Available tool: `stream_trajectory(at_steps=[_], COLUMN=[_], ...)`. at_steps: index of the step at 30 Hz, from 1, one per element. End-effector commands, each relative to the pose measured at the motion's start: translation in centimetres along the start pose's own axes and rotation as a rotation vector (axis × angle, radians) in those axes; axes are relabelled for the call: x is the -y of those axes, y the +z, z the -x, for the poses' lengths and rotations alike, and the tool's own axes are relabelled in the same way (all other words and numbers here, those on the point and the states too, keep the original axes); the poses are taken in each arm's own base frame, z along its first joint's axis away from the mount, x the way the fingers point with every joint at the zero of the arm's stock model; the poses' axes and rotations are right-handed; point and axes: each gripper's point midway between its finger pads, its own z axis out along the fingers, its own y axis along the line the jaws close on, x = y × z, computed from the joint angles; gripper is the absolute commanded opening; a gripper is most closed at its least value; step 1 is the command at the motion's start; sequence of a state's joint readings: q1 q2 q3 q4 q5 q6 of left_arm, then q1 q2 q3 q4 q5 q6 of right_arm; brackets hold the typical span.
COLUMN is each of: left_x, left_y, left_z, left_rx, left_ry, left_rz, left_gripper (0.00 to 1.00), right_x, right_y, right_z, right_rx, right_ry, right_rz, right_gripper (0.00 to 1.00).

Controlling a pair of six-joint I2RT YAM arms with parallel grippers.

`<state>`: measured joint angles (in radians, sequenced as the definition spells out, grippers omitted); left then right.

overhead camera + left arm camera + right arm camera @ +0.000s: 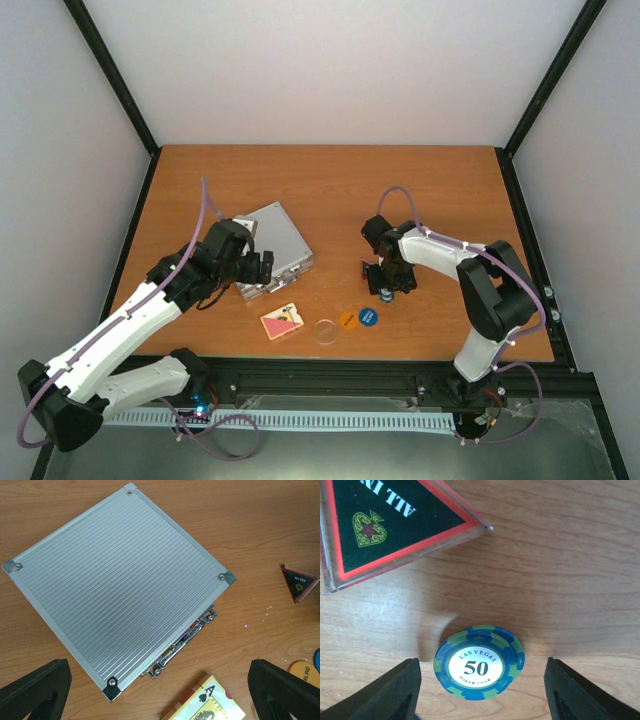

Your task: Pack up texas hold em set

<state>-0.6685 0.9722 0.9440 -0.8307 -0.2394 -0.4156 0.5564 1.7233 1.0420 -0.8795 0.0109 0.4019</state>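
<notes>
The case (120, 590) lay shut on the table (440, 190), latches and handle facing the left gripper (262, 270), whose jaws hung wide open over its near edge with nothing in them. Every loose piece sat outside it: the deck (281, 321), the clear disc (325, 331), the orange disc (347, 319) and the blue disc (368, 316) in a row near the front, the chips (479, 667) and the triangle (385, 525) further right. The right gripper (481, 667) stood low with its jaws partly open on either side of the chips, clear of them on both sides and gripping nothing. The likely trouble was there: a high or off-centre squeeze might have taken only the top chip, or spilled the stack toward the triangle close by. On the left, a finger pushing at the latches might simply have slid the light case across the smooth wood rather than opening it. The flat discs would probably have been awkward to lift, the clear one hardest to see. Readable writing: "LAS VEGAS 50 POKER CLUB" on the top chip, "ALL IN" on the triangle, "BLIND" on the orange disc, and an "A" with a spade on the deck.
</notes>
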Motion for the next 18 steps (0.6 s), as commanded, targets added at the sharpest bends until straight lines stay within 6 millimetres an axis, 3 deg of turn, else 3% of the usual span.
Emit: stream_trajectory(at_steps=[1, 5, 18], left_x=[-0.16, -0.15, -0.48], left_y=[-0.62, -0.7, -0.93], left_z=[0.47, 0.52, 0.4], left_rx=[0.016, 0.018, 0.017], left_ry=[-0.019, -0.019, -0.019], left_rz=[0.004, 0.003, 0.016], left_gripper=[1.0, 1.0, 1.0], right_x=[0.27, 0.1, 0.42], right_y=[0.06, 0.06, 0.95], right_z=[-0.09, -0.08, -0.11], right_rx=[-0.002, -0.005, -0.01], right_ry=[0.003, 0.0, 0.011], right_rz=[-0.001, 0.009, 0.008], right_gripper=[0.7, 0.76, 0.75])
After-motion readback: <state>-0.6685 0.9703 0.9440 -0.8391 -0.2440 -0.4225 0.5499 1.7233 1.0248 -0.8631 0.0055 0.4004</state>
